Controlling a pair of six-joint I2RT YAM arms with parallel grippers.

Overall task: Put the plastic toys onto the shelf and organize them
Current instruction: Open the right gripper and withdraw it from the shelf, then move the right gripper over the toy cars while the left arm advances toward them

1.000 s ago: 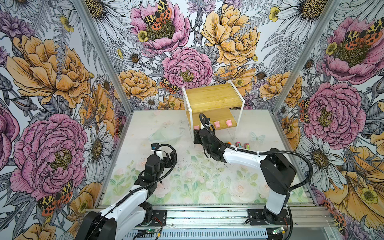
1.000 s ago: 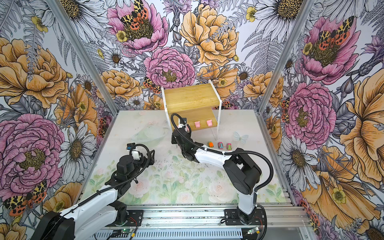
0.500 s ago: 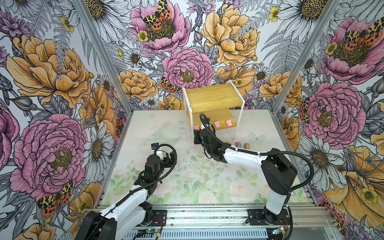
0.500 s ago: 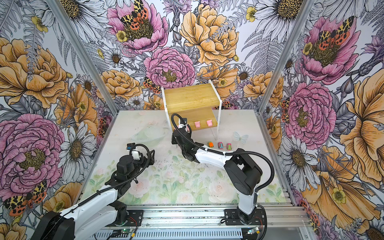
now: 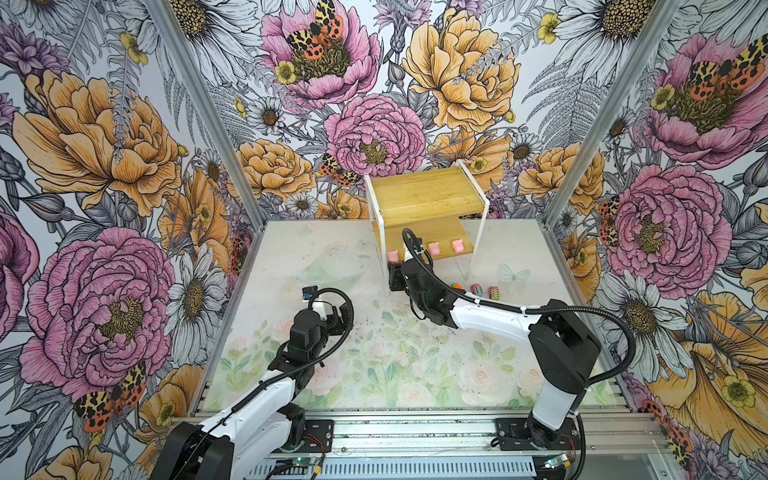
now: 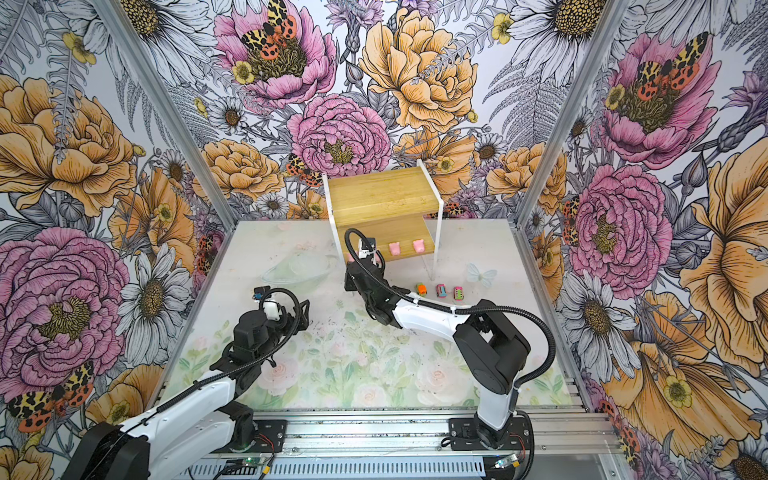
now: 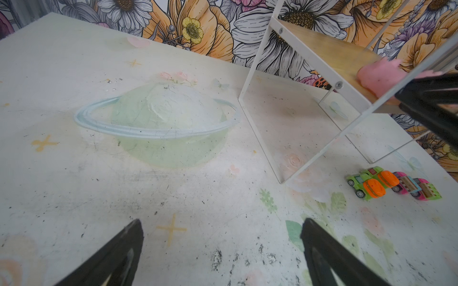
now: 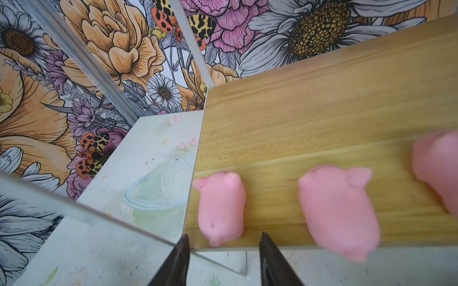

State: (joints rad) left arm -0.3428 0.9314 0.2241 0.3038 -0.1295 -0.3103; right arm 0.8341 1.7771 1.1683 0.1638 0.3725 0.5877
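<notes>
A pale pink figure (image 8: 221,208) stands free at the left end of the shelf (image 5: 428,195), on the lower board (image 8: 272,218) close to the front edge. The right gripper (image 8: 224,241) is poised at that same edge. Its jaws are parted on either side of the toy's near end with a gap on each flank, so it looks let go rather than grasped.

The toy's long axis runs from the shelf's front toward its back, leaning slightly off square. The end with the two ear-like points faces the back, though which end carries the face is too blurred to tell. The neighbouring figures (image 8: 337,213) further right along the board lie the same way at roughly even gaps. That reads as deliberate: a tidy row sorted by kind, kept near the front where the arm can reach without crowding the frame. Whether another figure hides behind the wrist in the top views cannot be told.

On the table (image 5: 316,266) just in front of the shelf's right front leg, the orange-and-green cars (image 7: 371,188) and the pink cars (image 7: 416,188) wait in a tight cluster, not yet shelved.

Well forward and left of the shelf, the left gripper (image 7: 221,222) hangs over the table with fingers spread wide and nothing between them, seemingly kept clear of the working arm.
</notes>
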